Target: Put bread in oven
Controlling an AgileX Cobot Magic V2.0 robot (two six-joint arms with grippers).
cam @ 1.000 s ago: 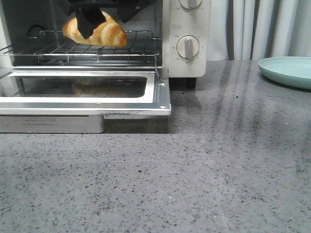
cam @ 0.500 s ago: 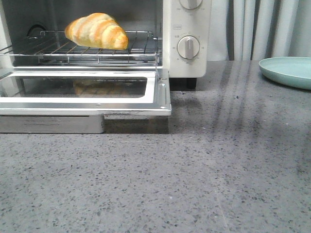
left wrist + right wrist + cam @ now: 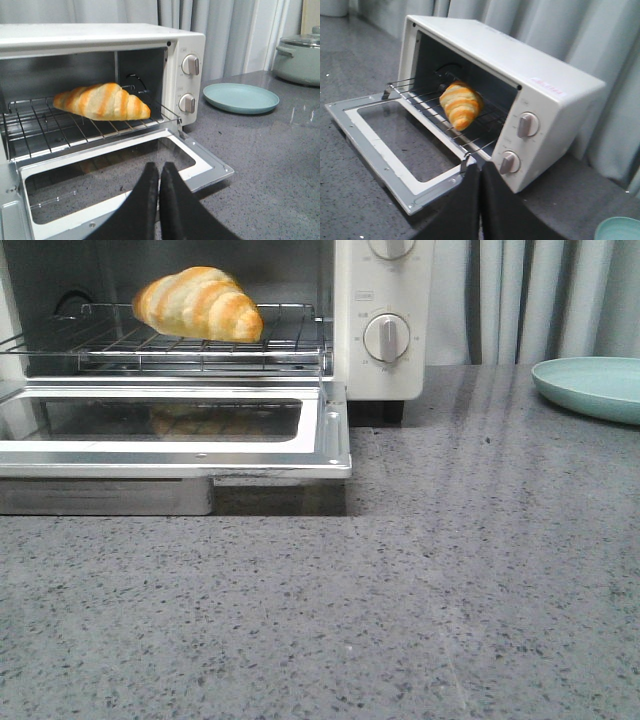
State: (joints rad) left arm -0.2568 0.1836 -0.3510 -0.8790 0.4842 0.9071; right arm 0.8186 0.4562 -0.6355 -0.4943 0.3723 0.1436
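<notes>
With the door (image 3: 180,430) folded down flat, the oven (image 3: 385,320) stands open on the grey counter (image 3: 400,600). Inside, the bread (image 3: 198,304) lies on the wire rack (image 3: 200,345), free of either arm. Left gripper (image 3: 159,172): fingers pressed together, empty, above the door glass. Right gripper (image 3: 480,175): fingers likewise together, empty, at the door's corner. To the right of the oven sits a teal plate (image 3: 590,385), with a lidded pot (image 3: 300,57) behind it.
</notes>
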